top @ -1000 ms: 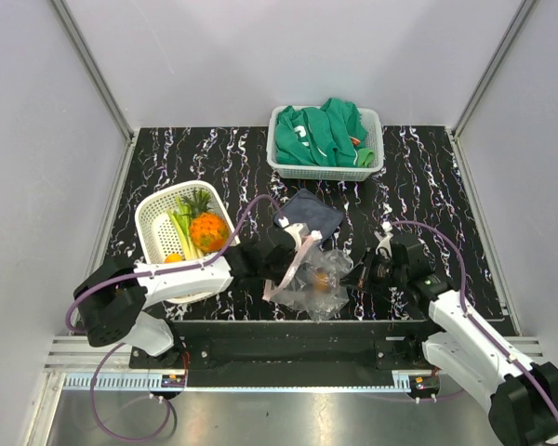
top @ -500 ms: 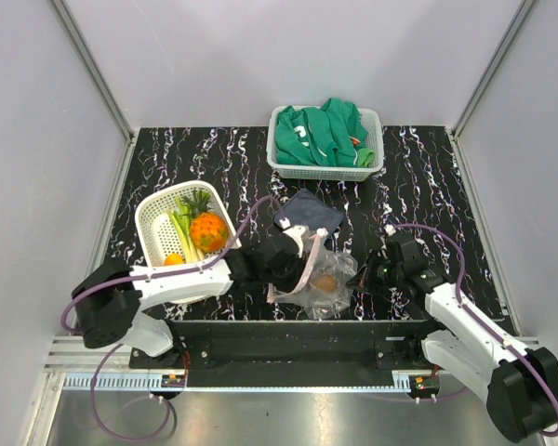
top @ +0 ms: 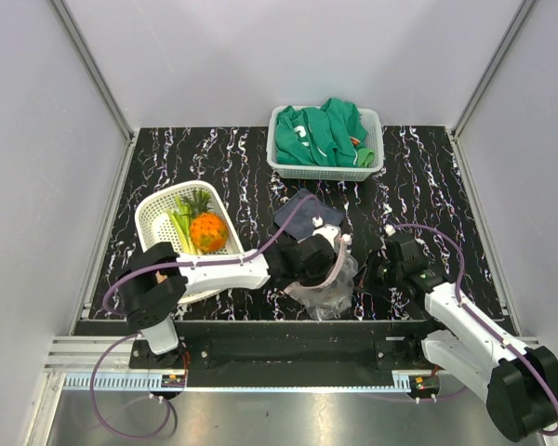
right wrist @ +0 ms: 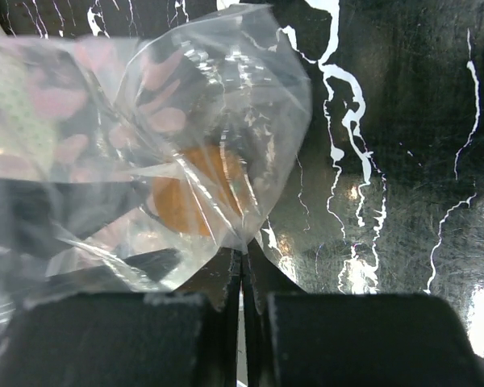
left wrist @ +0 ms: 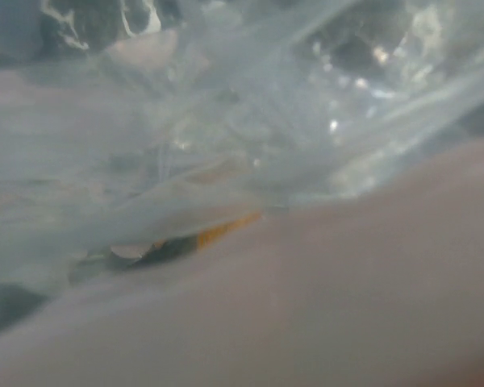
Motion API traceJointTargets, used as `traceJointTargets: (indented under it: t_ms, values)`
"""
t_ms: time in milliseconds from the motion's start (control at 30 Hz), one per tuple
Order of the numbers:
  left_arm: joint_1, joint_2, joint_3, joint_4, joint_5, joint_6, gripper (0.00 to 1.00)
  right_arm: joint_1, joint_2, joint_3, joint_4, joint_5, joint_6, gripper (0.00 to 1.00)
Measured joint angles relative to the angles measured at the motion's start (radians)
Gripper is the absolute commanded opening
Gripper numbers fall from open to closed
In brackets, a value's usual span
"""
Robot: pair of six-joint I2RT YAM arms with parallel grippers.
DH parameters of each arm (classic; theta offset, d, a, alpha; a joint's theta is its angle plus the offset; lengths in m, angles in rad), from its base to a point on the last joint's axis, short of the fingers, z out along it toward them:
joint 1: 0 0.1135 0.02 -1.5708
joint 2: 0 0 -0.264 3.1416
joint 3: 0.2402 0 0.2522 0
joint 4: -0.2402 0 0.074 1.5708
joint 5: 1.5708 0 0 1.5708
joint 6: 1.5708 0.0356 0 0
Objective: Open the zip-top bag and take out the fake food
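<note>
Right gripper is pinched flat on a fold of the zip-top bag, fingers squeezed together with only film between them. That's the anchor: it pins the pouch's right side so the bag can't slide. The bag sits near the front edge of the table, in the middle, right between the two arms.

Left gripper is pushed in at the bag's left side, up by the pink zip strip. Its own camera shows nothing but plastic pressed against the lens, but that claw is about half open and still opening. My read is that it's working at the mouth of the bag while the right arm braces it.

One orange piece of fake food lies inside, glowing through the crinkled film, and not yet out.

Over on the left, the white basket holds a pineapple and a leek, just beside the left forearm. Just beyond the bag lies a dark cloth, close against the left wrist, and I'd say it could snag. At the far edge is a second basket with a green garment, well apart and in nobody's way.
</note>
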Motion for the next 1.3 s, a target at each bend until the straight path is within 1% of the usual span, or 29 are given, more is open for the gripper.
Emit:
traceJointTargets:
  t_ms: [333, 467, 567, 733, 767, 800, 867, 900, 933, 1000, 1033, 1233, 1300]
  values:
    - [-0.006, 0.086, 0.026, -0.012, -0.01, 0.026, 0.52, 0.0, 0.003, 0.0, 0.0, -0.01, 0.001, 0.0]
    - [-0.009, 0.092, 0.029, -0.005, -0.008, 0.032, 0.57, 0.0, 0.002, 0.0, 0.0, -0.014, 0.004, 0.0]
    - [-0.01, 0.103, 0.028, 0.006, 0.002, 0.03, 0.59, 0.0, 0.004, 0.0, 0.0, -0.016, 0.005, 0.0]
    - [-0.01, 0.127, 0.031, 0.039, 0.021, 0.006, 0.54, 0.0, 0.007, 0.0, 0.0, -0.017, 0.006, 0.0]
    - [-0.01, 0.127, 0.03, 0.042, 0.022, 0.001, 0.54, 0.0, 0.007, 0.0, 0.0, -0.017, 0.008, 0.07]
    - [-0.01, 0.127, 0.027, 0.048, 0.023, -0.006, 0.55, 0.0, 0.007, 0.0, 0.0, -0.017, 0.012, 0.22]
    - [-0.009, 0.119, 0.01, 0.066, 0.027, -0.023, 0.55, 0.0, 0.008, 0.0, -0.003, -0.019, 0.023, 0.33]
    - [-0.008, 0.111, 0.0, 0.071, 0.031, -0.031, 0.56, 0.0, 0.01, 0.0, -0.007, -0.02, 0.026, 0.37]
    - [-0.005, 0.101, -0.014, 0.074, 0.035, -0.043, 0.58, 0.0, 0.013, 0.0, -0.012, -0.024, 0.029, 0.45]
    - [0.0, 0.069, -0.047, 0.073, 0.04, -0.062, 0.6, 0.0, 0.017, -0.002, -0.027, -0.036, 0.034, 0.5]
    - [0.003, 0.055, -0.063, 0.067, 0.041, -0.07, 0.61, 0.0, 0.017, -0.002, -0.032, -0.041, 0.034, 0.54]
    - [0.032, 0.002, -0.105, 0.063, 0.083, -0.111, 0.61, -0.001, -0.021, -0.025, -0.045, -0.092, 0.038, 0.54]
    - [0.04, 0.002, -0.105, 0.074, 0.096, -0.121, 0.61, -0.001, -0.034, -0.03, -0.045, -0.109, 0.038, 0.57]
